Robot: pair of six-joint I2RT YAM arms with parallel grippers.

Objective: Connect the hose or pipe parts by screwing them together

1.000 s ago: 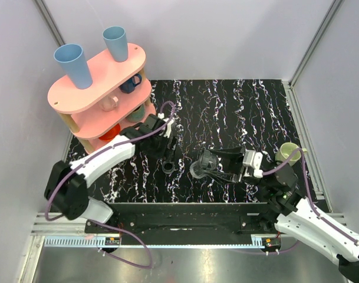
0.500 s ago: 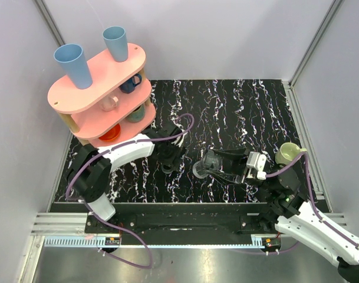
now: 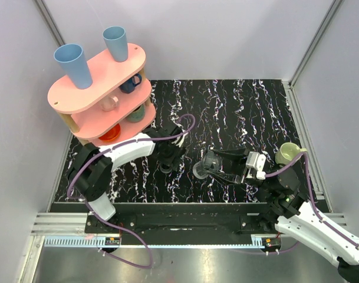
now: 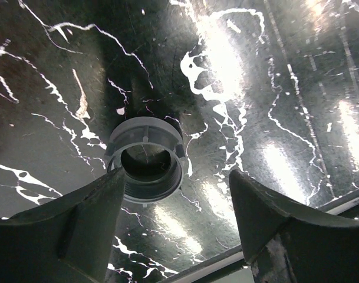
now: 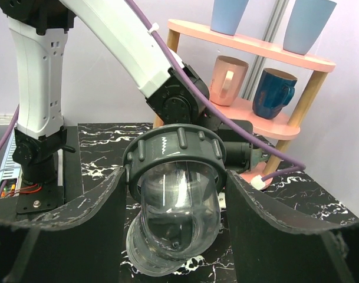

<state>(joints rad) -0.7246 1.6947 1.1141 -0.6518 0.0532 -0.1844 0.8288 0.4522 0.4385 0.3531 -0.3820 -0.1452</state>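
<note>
Our right gripper [image 5: 174,177] clasps the pipe [image 5: 176,203], our left gripper [image 4: 176,180] gapes over the nut [image 4: 145,132]; nothing is screwed together yet.

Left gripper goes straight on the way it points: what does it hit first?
Probably the ring nut, lying on the marbled table between the left gripper's open fingers. It sits off-centre, near the finger at image left, so that finger may clip its rim; depth is unclear.

Left gripper [image 3: 170,157] has dropped from mid-left of the frame to just left of centre. It now sits over the ring nut [image 4: 147,160], with my jaws wide on either side. Left elbow [image 3: 91,177] swung in from the far left edge, and the purple cable [image 3: 188,122] now loops out above the wrist.
</note>
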